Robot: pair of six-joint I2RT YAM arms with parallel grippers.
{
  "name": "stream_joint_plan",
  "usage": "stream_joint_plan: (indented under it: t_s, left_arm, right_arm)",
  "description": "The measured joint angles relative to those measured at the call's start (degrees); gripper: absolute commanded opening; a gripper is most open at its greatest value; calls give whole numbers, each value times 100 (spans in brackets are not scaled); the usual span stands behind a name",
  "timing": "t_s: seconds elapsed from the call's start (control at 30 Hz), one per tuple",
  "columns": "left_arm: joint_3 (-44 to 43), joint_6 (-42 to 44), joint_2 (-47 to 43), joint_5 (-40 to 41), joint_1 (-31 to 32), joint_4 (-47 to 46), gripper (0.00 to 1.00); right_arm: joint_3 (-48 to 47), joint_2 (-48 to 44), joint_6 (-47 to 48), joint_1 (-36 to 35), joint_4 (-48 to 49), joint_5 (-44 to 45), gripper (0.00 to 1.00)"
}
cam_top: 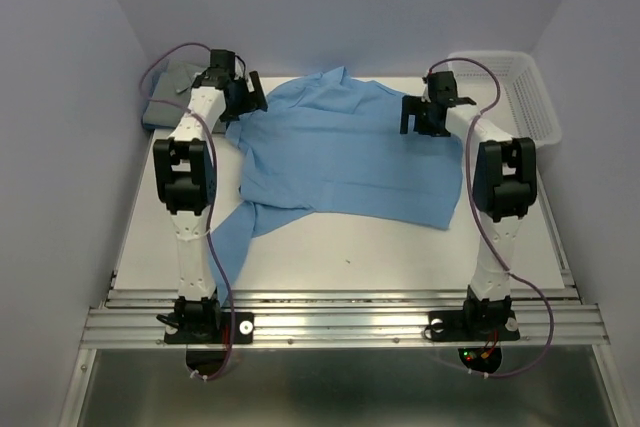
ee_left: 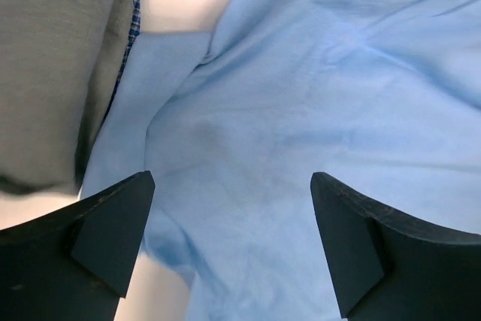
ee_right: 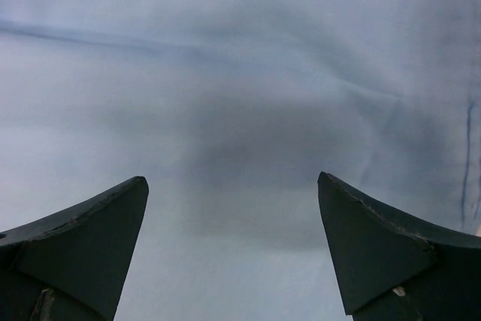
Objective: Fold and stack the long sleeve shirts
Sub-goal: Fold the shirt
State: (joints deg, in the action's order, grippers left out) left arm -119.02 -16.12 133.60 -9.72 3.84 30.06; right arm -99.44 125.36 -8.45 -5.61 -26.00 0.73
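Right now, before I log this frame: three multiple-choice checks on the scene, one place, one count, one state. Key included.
1. Where is the white basket?
A far right
B near left
C centre, under a shirt

2. How many shirts lie spread out on the table?
A none
B one
C three

3. How do the left gripper and right gripper stand?
A both shut on cloth
B one open, one shut
C both open

1 A: the top view shows it past the right arm.
2 B: only the light blue shirt is spread; the grey-blue shirt lies compact at far left.
3 C: each wrist view shows it spread wide, gripping nothing.
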Motion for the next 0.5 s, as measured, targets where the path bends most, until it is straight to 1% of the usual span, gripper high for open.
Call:
stream_joint_plan:
  t_s: [0.03, 0.07, 0.13, 0.17, 0.2, 0.23, 0.27, 0.3, 0.4, 0.5]
  left_arm:
    - [59, 0, -214, 20, 33, 26, 99]
    - [345, -15, -656, 155, 94, -90, 99]
    - [1204, -151, -1561, 391, 181, -308, 99]
    - [1740, -249, -2269, 535, 229, -315, 99]
    - [2076, -348, -2704, 638, 273, -315, 99]
    - [2708, -573, -3482, 815, 332, -461, 99]
    - [3069, -708, -3926, 925, 350, -466, 99]
    - [3475, -916, -4452, 1069, 352, -385, 99]
    - [4636, -1502, -5493, 1445, 310, -243, 99]
    - [5840, -2031, -5974, 1657, 245, 289, 99]
  right_arm:
    - [107, -216, 31, -92, 0, 0, 100]
    - [302, -455, 33, -155, 61, -2, 100]
    - [713, -1038, -4, -251, 107, -13, 100]
    - [1058, -1526, -61, -323, 232, -35, 100]
    - [1276, -1853, -98, -356, 317, -48, 100]
    - [1578, -2223, -166, -382, 444, -63, 100]
    - [1971, -2741, -264, -385, 586, -70, 100]
    - [2162, -2983, -321, -382, 638, -68, 100]
    - [2752, -3613, -505, -339, 914, -116, 100]
    - [3145, -3748, -671, -332, 977, -17, 100]
